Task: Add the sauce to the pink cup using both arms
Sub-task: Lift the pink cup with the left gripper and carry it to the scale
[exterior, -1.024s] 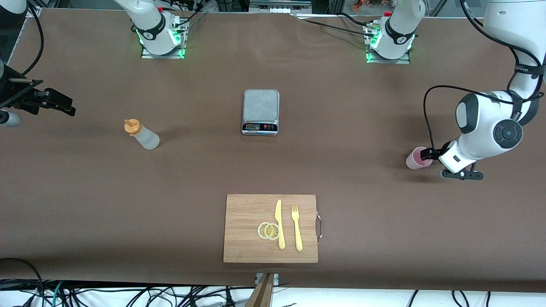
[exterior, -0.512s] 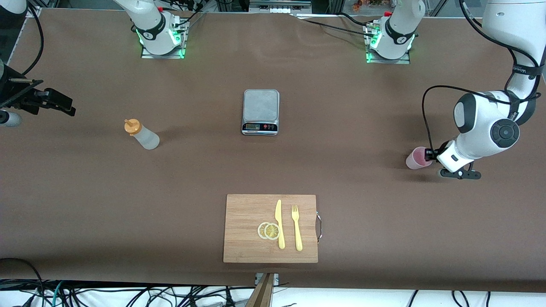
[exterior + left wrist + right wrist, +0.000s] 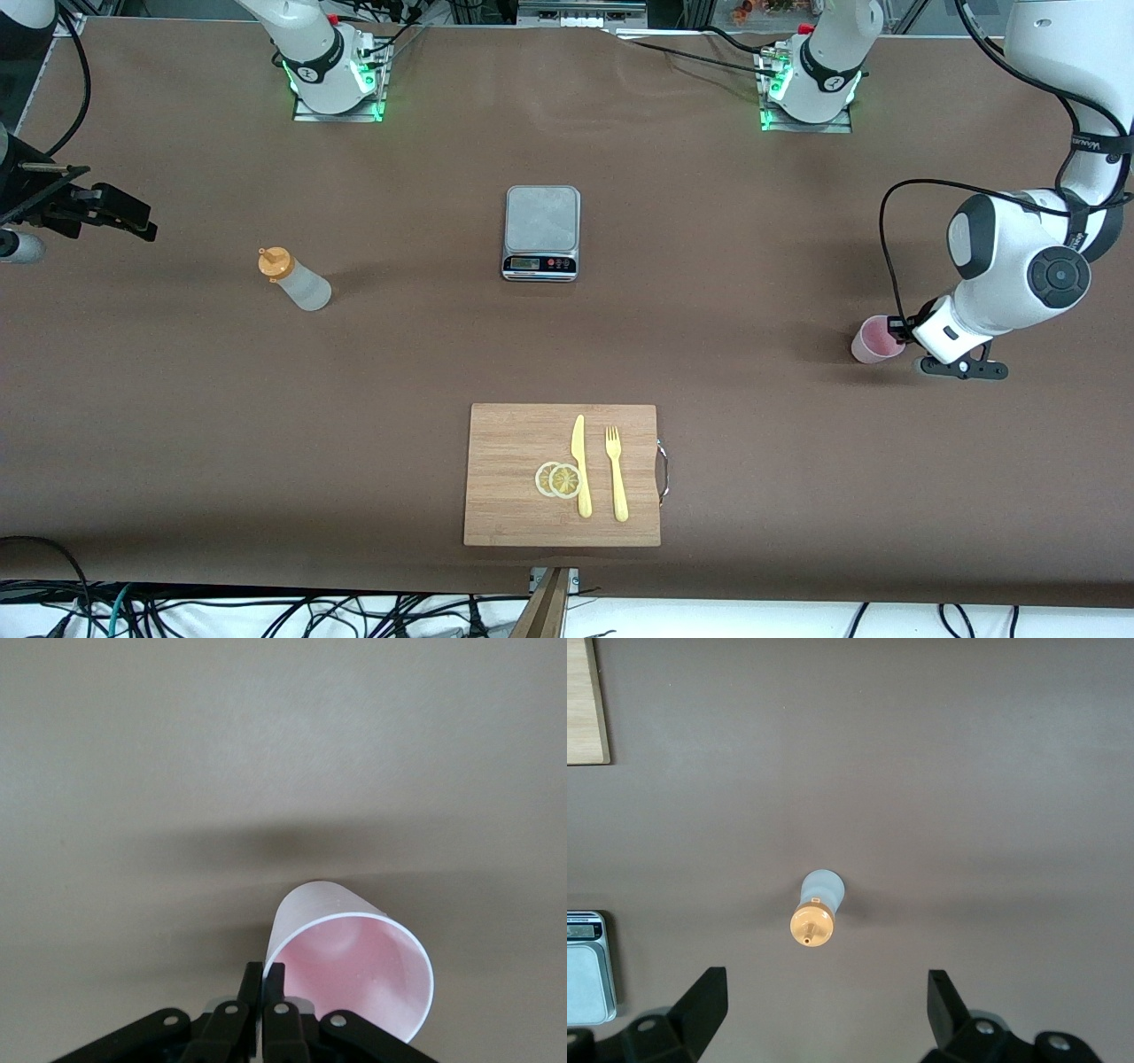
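Pink cup (image 3: pixel 350 967) | left gripper (image 3: pixel 263 997) fingers pinch its rim, seemingly tilted | right gripper (image 3: pixel 824 1001) spread, waiting above sauce (image 3: pixel 297 280) | next: lift cup centrewards, right grasps bottle

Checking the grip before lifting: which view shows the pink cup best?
The left wrist view: the pink cup sits low in it, open mouth and rim clear, left gripper shut on the rim. The front view shows it small, toward the left arm's end of the table. The right wrist view misses it.
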You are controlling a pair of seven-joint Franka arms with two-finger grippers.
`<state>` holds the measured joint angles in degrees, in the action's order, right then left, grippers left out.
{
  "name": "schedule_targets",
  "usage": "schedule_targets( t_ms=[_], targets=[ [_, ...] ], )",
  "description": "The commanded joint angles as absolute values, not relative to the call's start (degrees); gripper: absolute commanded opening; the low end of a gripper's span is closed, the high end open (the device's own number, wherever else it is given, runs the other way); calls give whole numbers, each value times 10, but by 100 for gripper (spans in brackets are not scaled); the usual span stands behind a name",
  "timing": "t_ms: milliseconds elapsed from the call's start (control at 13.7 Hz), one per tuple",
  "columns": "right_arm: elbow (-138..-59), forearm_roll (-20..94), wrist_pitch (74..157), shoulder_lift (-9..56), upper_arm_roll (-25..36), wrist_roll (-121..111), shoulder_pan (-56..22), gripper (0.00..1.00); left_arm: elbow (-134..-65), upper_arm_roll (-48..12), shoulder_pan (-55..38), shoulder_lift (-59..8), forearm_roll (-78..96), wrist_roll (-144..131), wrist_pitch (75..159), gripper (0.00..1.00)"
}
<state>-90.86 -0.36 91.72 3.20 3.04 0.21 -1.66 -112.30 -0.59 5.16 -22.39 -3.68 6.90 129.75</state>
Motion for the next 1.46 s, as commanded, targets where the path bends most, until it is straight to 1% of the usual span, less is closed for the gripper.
schedule_targets(
  t_ms=[0, 146, 293, 439, 659, 878, 1024, 1244, 1390],
  targets=[
    [-910, -4, 918, 28, 30, 9, -17, 100, -1057, -6, -11, -226, -3, 47, 1227, 0],
    [-910, -4, 918, 28, 30, 9, -17, 100, -1016, -24, -46, -225, 2, 40, 1171, 0],
    [-910, -4, 918, 28, 31, 9, -17, 100, -980, -71, -70, -227, 29, -11, 1140, 0],
    [-910, -4, 919, 28, 31, 9, -17, 100, -965, -91, -117, -234, 33, -85, 1141, 0],
    [-910, -3, 920, 31, 31, 9, -17, 100, -955, -93, -206, -254, 36, -193, 1143, 0],
    [-911, -3, 929, 35, 31, 9, -11, 100, -954, -92, -284, -270, 98, -215, 1164, 0],
    [-911, -1, 934, 39, 31, 8, -8, 100, -954, -91, -327, -276, 115, -231, 1193, 0],
    [-914, -2, 940, 42, 31, 8, -8, 100, -954, -87, -379, -286, 112, -272, 1203, 0],
    [-914, -1, 945, 65, 30, -1, -8, 100, -956, -86, -404, -290, 112, -275, 1223, 0]
  ],
)
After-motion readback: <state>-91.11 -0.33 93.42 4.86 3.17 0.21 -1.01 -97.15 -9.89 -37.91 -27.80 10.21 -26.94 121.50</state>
